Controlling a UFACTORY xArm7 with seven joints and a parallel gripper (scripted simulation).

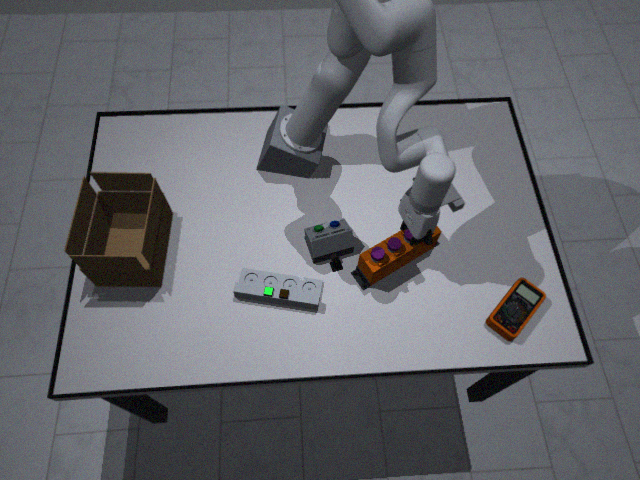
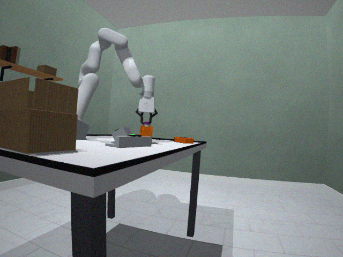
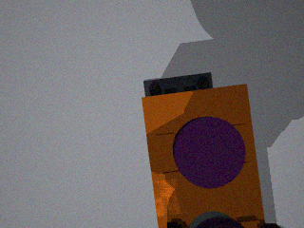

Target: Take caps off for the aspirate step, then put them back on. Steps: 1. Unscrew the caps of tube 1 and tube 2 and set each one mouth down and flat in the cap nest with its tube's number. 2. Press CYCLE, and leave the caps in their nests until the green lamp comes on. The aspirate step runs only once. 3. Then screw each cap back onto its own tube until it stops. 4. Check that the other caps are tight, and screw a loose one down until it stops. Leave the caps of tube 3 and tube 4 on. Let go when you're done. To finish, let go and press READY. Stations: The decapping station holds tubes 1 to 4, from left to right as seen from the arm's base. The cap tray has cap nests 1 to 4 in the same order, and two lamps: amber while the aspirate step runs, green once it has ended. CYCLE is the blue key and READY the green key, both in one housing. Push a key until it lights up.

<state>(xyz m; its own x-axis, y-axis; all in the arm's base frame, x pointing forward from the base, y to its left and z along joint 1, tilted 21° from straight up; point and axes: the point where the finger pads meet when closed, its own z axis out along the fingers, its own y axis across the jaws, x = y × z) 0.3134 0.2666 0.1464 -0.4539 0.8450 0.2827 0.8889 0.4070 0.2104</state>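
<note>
The orange decapping station (image 1: 399,252) lies right of the table's middle, with purple caps (image 1: 377,253) on its tubes. My gripper (image 1: 419,236) stands upright over its right end, fingers on either side of the second cap from that end (image 1: 409,235). The fingers stand slightly apart from the cap, so the gripper is open. In the wrist view the end cap (image 3: 209,152) lies right of the middle, and the cap between my fingers shows at the bottom edge. The side view shows the gripper (image 2: 146,121) down at cap height. The grey cap tray (image 1: 278,289) has empty nests, and its green lamp (image 1: 268,290) is lit.
The grey key housing (image 1: 328,239) with the green key (image 1: 318,227) and blue key (image 1: 334,224) stands just left of the station. An open cardboard box (image 1: 119,228) is at the left, and an orange multimeter (image 1: 515,308) at the front right.
</note>
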